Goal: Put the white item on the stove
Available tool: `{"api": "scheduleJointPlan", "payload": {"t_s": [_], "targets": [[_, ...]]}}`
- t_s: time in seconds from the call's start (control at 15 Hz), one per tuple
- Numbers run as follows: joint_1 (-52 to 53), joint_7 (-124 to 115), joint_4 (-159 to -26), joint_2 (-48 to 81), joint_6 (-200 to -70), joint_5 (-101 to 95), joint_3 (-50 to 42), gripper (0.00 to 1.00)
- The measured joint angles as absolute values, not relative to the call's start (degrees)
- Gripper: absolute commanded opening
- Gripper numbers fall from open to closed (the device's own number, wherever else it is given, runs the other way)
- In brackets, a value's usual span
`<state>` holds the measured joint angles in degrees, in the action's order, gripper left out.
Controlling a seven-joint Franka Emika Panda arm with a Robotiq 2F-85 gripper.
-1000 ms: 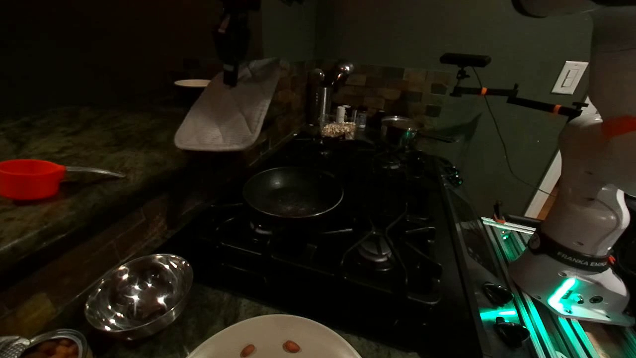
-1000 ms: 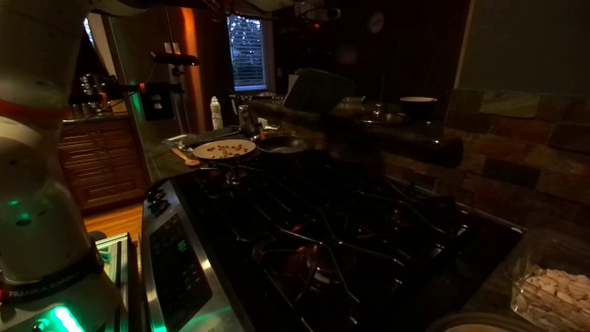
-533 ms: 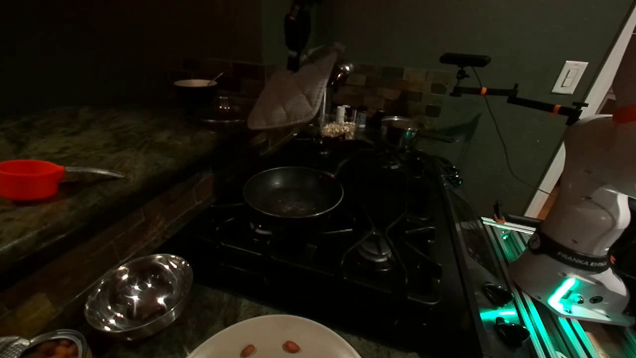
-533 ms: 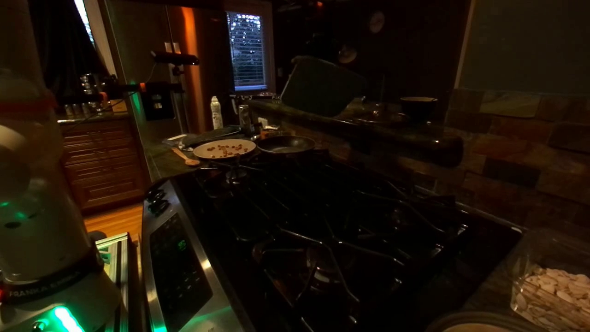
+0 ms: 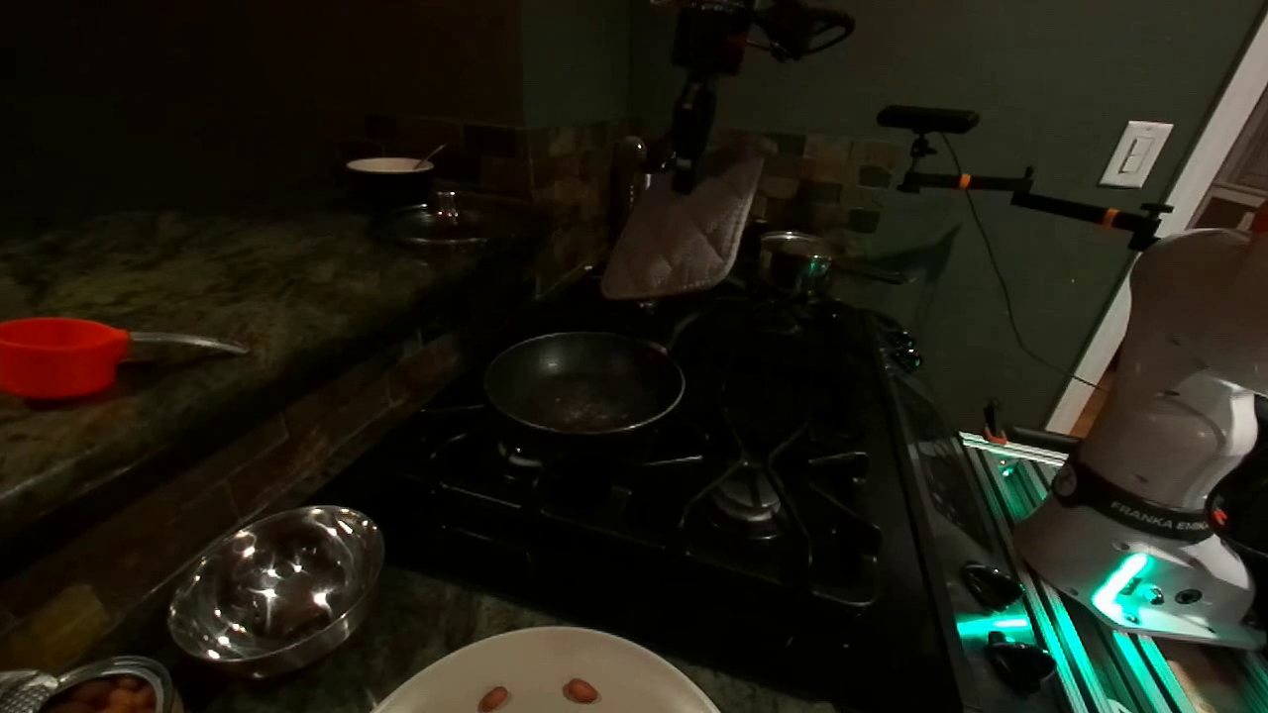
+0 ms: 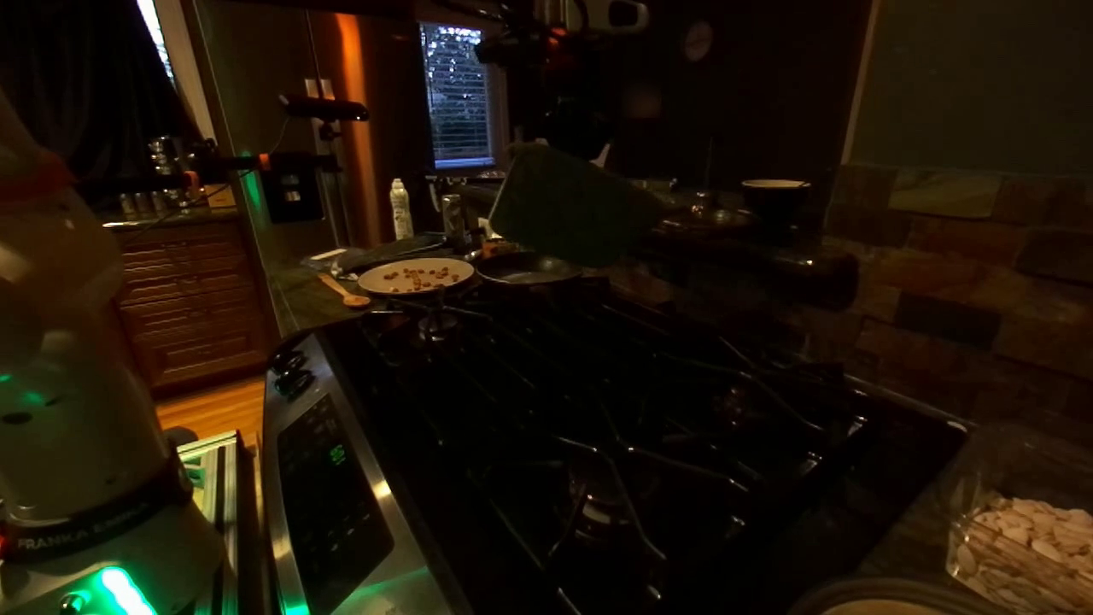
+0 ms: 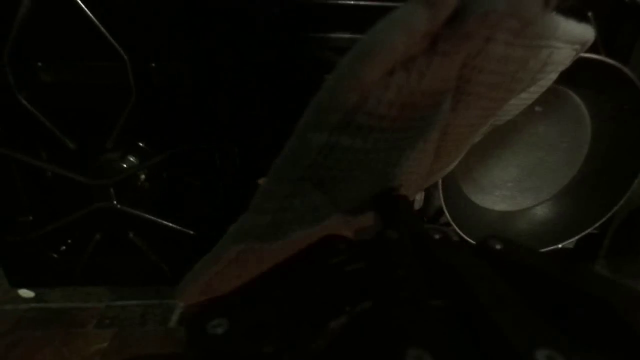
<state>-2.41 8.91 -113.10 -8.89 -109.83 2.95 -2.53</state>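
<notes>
"FRANKA EMIKA" on the arm base [image 5: 1144,540]

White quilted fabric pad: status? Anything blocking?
Black pincer: clamped on white quilted fabric pad. Pad: tilted above black gas stove, not yet down. Possible obstruction: round black frying pan on the stove.

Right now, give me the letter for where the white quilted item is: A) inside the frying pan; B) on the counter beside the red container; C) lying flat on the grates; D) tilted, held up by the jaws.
D: in an exterior view the white item hangs at a slant from the jaws, shut near its upper edge, and the wrist view shows the stove and frying pan beyond it.
</notes>
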Motion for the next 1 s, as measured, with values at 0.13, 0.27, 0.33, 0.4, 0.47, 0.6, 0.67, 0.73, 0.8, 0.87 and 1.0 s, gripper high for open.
{"api": "scheduleJointPlan", "payload": {"t_s": [0.13,0.27,0.33,0.4,0.47,0.6,0.67,0.73,0.8,0.87,1.0], "targets": [[-2.6,9.1,-118.5,-10.9,-114.3,3.3,-3.5,0.0],[-2.8,8.9,-123.3,-12.2,-119.2,4.4,-4.3,0.0],[-2.9,8.9,-125.7,-12.7,-121.5,5.0,-4.6,0.0],[-2.9,8.9,-127.7,-13.0,-123.2,5.8,-4.9,0.0],[-2.9,8.9,-129.4,-13.3,-124.4,6.5,-5.1,0.0],[-2.9,8.9,-132.2,-13.8,-126.8,7.8,-5.2,0.0],[-2.9,8.9,-133.3,-14.0,-127.0,8.5,-5.2,0.0],[-2.8,9.0,-134.2,-14.2,-127.0,8.9,-5.2,0.0],[-2.7,9.1,-134.9,-14.4,-127.0,8.9,-5.2,0.0],[-2.7,9.3,-135.7,-14.6,-127.0,8.9,-5.2,0.0],[-2.7,9.8,-136.8,-15.0,-127.0,8.4,-5.2,0.0]]}}
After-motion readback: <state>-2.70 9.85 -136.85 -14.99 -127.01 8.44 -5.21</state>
